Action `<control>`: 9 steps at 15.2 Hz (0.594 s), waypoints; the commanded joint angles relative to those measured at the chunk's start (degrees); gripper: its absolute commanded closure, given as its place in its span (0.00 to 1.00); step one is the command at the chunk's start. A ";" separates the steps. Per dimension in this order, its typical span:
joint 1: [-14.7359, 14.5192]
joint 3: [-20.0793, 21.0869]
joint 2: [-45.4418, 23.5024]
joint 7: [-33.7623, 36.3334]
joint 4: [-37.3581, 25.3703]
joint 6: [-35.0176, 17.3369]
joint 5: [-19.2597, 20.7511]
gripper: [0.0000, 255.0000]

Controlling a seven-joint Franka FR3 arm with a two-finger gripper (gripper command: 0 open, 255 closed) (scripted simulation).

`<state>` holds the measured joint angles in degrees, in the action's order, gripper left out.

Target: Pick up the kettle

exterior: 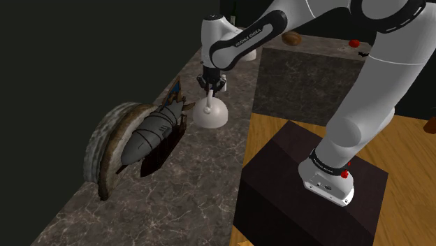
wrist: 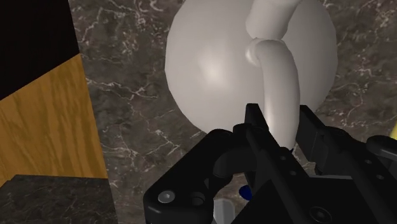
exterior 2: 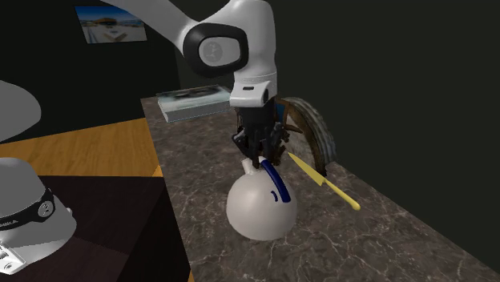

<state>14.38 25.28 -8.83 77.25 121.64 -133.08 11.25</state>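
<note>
So the kettle [exterior: 209, 116] is a plain white dome sitting on the dark marble counter [exterior: 175, 199], a bit above the middle of the shoulder view. In the second exterior view it's low and centre, with a blue strip [exterior 2: 276, 186] running down its side.

The gripper [exterior: 211, 87] is straight above it, pointing down, right at the kettle's top. From the wrist cam you can see the curved white handle [wrist: 280, 79] running in between the two black fingers [wrist: 257, 124]. They're pinched in narrow on it, one on each side, so it looks like a proper grip on the handle. The kettle's base seems to be on the counter, as far as I can tell.

Other stuff: in the shoulder view, left of the kettle, there's a grey wrapped bundle [exterior: 149, 133] leaning against a round stone-looking disc [exterior: 105, 143]. In the second exterior view a thin yellow knife [exterior 2: 324, 183] pokes out just right of the kettle. Farther up the counter lies a thick book [exterior 2: 192, 101], and a picture [exterior 2: 112, 22] hangs on the wall at upper left.

The dark stand [exterior: 307, 192] is at lower right of the shoulder view, on a wooden floor [exterior: 279, 129].
</note>
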 commanded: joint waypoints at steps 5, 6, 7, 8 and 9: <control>0.30 0.43 2.77 -1.63 -1.89 4.17 -2.13 1.00; 0.34 0.47 3.16 -1.88 -2.25 4.87 -2.43 1.00; 0.37 0.50 3.55 -2.12 -2.61 5.56 -2.72 1.00; 0.40 0.53 3.92 -2.35 -3.00 6.27 -3.00 1.00; 0.44 0.56 4.29 -2.57 -3.39 6.97 -3.26 1.00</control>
<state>14.80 25.80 -4.91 74.87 118.69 -126.77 8.23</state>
